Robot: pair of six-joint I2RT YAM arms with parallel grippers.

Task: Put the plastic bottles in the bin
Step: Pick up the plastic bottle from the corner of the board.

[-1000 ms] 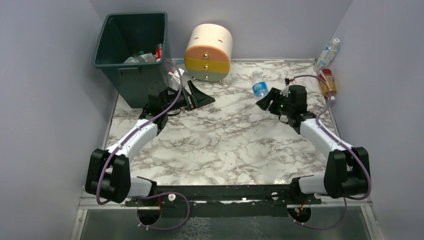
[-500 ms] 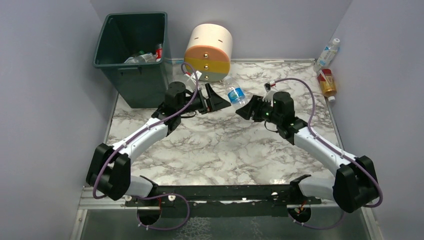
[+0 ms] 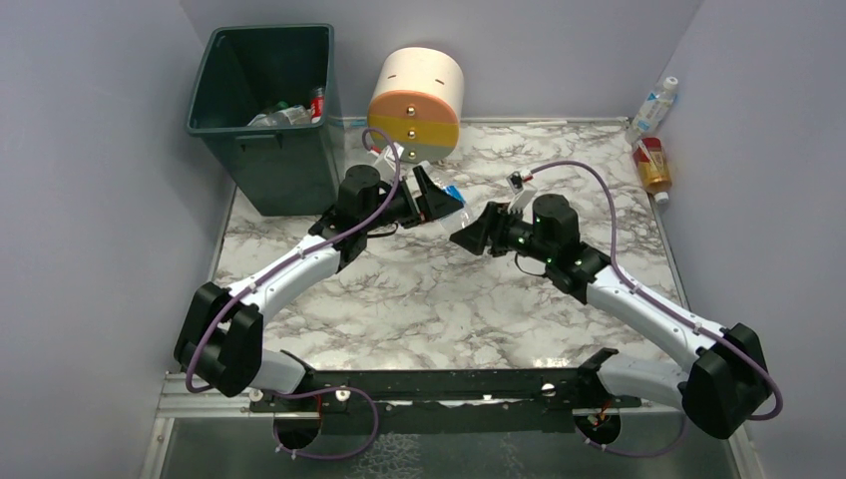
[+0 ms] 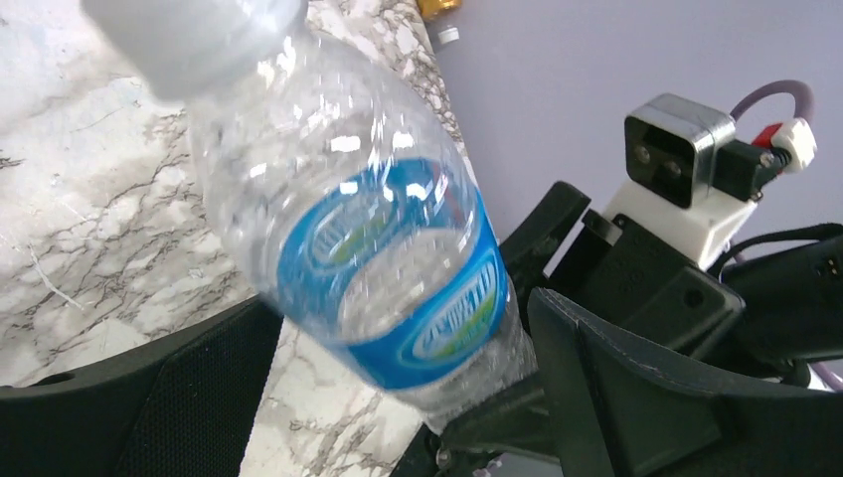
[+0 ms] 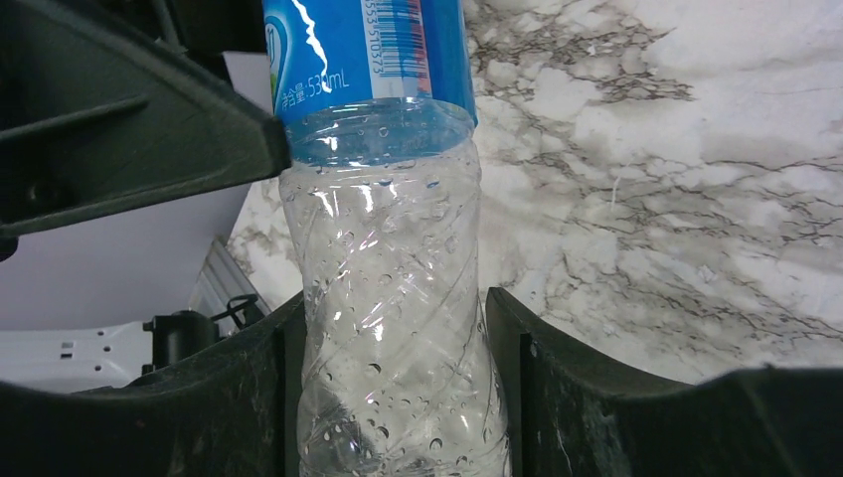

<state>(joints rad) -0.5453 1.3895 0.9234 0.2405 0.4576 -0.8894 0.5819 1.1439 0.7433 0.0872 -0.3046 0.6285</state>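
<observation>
Your right jaws were closed part-way on the clear lower body of a blue-labelled plastic bottle [image 5: 383, 288], holding it above the counter [image 3: 439, 299]. Your left jaws stood wide open on either side of its labelled upper half. Both arms stretched inward, wrists meeting before the drawer unit [image 3: 416, 105], to the right of the bin [image 3: 261, 160].

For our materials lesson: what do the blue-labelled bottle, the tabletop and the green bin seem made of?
The bottle: thin clear plastic, glossy; see-through, ribbed walls, glints. The tabletop: marble-look, grey veins on white; real stone or printed sheet, unclear. The bin: probably moulded plastic, dark green, dull sheen.
</observation>
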